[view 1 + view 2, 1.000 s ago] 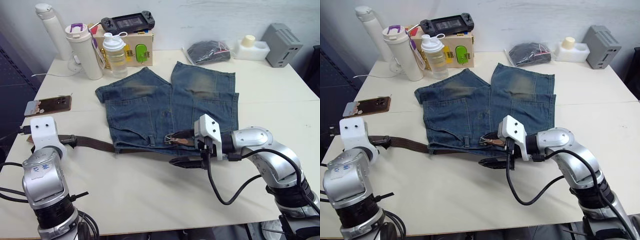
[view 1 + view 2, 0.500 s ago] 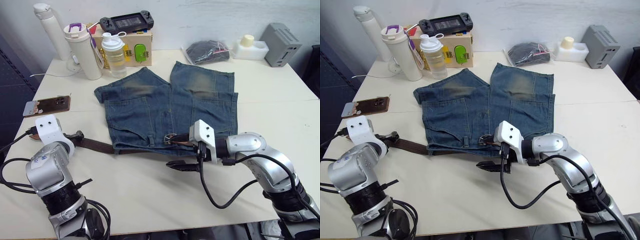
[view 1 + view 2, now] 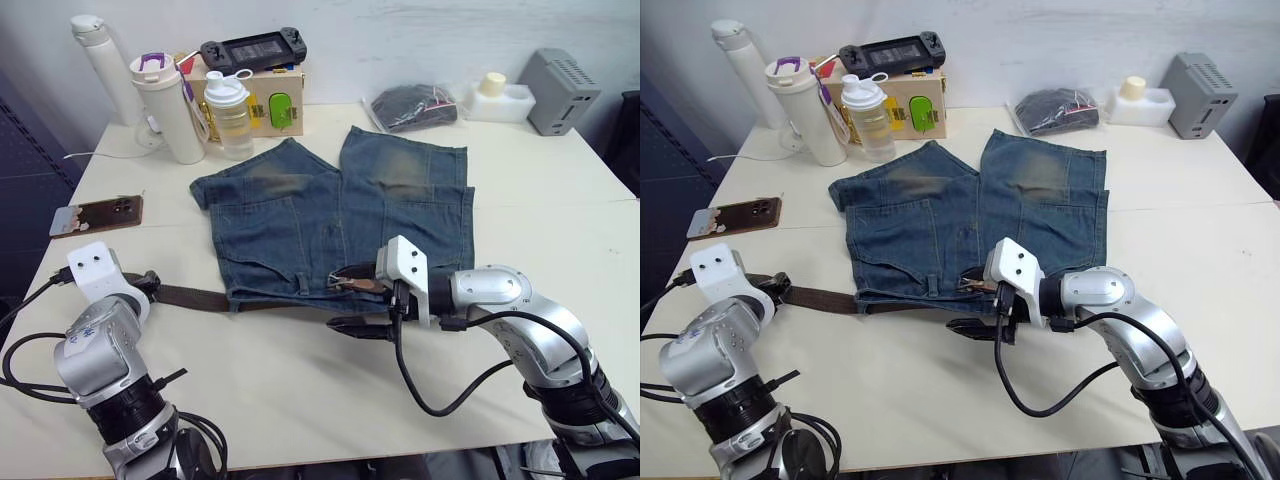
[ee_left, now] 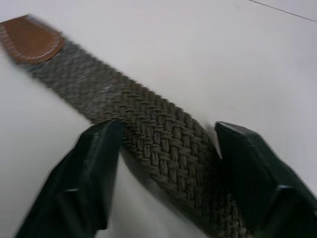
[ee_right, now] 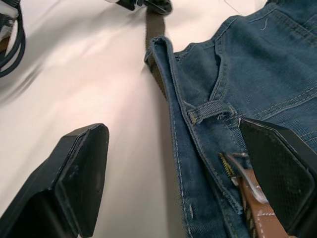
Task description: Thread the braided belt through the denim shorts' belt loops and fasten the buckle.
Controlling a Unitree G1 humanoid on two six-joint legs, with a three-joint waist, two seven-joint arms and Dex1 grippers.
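Note:
The denim shorts lie flat mid-table, waistband toward me. The braided belt runs from the left into the waistband. Its silver buckle, on a tan leather end, lies at the waistband's middle. My left gripper is closing across the belt's width near its leather tip, with one finger against each edge. My right gripper stands open at the waistband. One finger is over the denim by the buckle, the other is over bare table. A belt loop lies just ahead of it.
A phone lies at the left edge. Bottles and a box with a game console stand at the back left. A bagged dark bundle, a white container and a grey box sit at the back right.
My right gripper has barely moved at the waistband, staying open. My left arm has shifted its pose while its gripper has come down to the belt and begun to close. The camera has moved slightly.

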